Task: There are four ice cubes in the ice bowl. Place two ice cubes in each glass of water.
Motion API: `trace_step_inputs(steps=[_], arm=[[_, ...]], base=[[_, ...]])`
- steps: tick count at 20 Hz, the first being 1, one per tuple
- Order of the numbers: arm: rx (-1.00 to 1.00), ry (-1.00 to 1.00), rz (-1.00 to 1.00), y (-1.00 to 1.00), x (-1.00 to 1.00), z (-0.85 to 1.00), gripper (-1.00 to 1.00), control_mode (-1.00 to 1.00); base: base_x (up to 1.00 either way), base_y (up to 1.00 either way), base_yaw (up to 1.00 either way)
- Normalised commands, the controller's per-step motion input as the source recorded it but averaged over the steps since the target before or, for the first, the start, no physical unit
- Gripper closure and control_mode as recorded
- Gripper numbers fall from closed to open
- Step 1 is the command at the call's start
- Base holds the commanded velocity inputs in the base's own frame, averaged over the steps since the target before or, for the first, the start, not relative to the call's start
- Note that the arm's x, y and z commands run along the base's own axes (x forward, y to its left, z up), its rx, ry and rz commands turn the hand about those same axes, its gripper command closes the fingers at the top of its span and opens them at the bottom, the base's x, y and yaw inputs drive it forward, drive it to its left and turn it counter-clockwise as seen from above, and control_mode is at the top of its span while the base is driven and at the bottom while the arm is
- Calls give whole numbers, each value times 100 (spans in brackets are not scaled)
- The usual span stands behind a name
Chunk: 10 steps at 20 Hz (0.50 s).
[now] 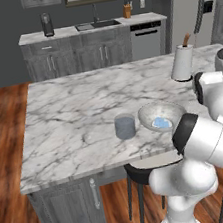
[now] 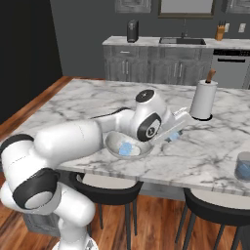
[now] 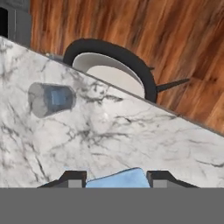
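My gripper [image 2: 174, 136] hangs low over the marble counter just right of the ice bowl [image 2: 113, 142], shut on a light blue ice cube [image 3: 116, 178] that sits between its fingertips [image 3: 74, 178]. The pale glossy ice bowl [image 1: 148, 113] has blue ice [image 1: 160, 122] lying in it, also seen as ice [image 2: 128, 148]. One glass of water [image 1: 125, 126] stands left of the bowl near the counter's front edge. A second glass [image 2: 242, 167] stands at the far right; in the hand view this glass [image 3: 49, 99] shows a blue block inside.
A tall white paper-towel roll with a brown tip [image 2: 203, 100] stands behind the gripper. Dark round stools [image 3: 114, 65] sit below the counter's front edge [image 2: 161, 179]. My own arm crosses in front of the bowl's left side.
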Motion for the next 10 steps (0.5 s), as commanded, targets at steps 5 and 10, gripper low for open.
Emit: trace_step_inputs(steps=[5, 10], arm=[[16, -25, -23, -59, -3, -8, 100, -100], [18, -22, -23, -58, -6, 0, 100, -100]], base=[[0, 0, 0], [0, 0, 0]])
